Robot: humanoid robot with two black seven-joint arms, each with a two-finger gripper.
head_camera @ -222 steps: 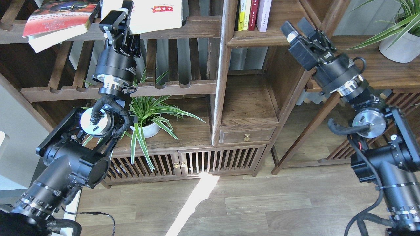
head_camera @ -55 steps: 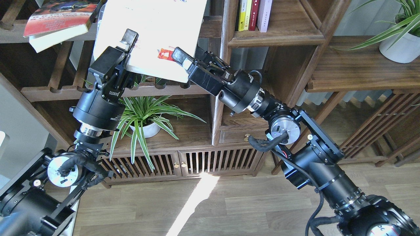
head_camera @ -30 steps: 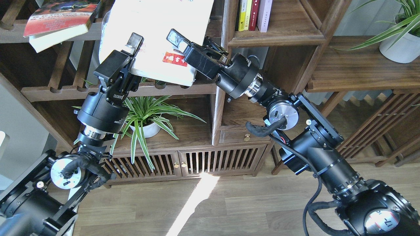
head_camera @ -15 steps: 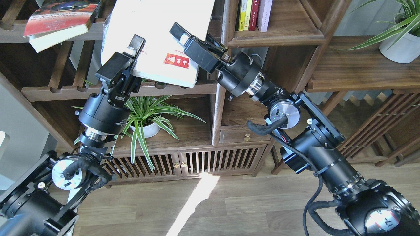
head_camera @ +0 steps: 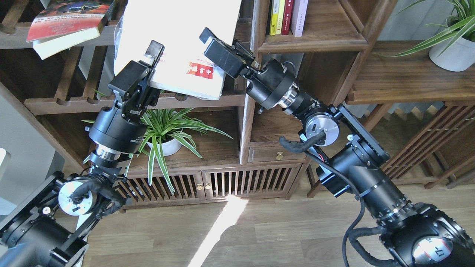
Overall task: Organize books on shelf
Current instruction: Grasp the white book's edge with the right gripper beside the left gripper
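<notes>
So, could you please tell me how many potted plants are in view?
2: one plant on the lower board behind the left arm, one on the far-right board. Others may be hidden.

Dark walnut shelving [head_camera: 252, 111] stands on a pale plank floor [head_camera: 259, 230] crossed by sunlight [head_camera: 217, 231]; left, perhaps a grey wall [head_camera: 22, 137].

Your left end effector [head_camera: 150, 61] grips the large white paperback with a red logo [head_camera: 178, 44] at its lower left edge; your right end effector [head_camera: 213, 44] clamps its right edge.

Potted plant [head_camera: 163, 129] on lower board, 2nd plant [head_camera: 451, 40] far right.
</notes>
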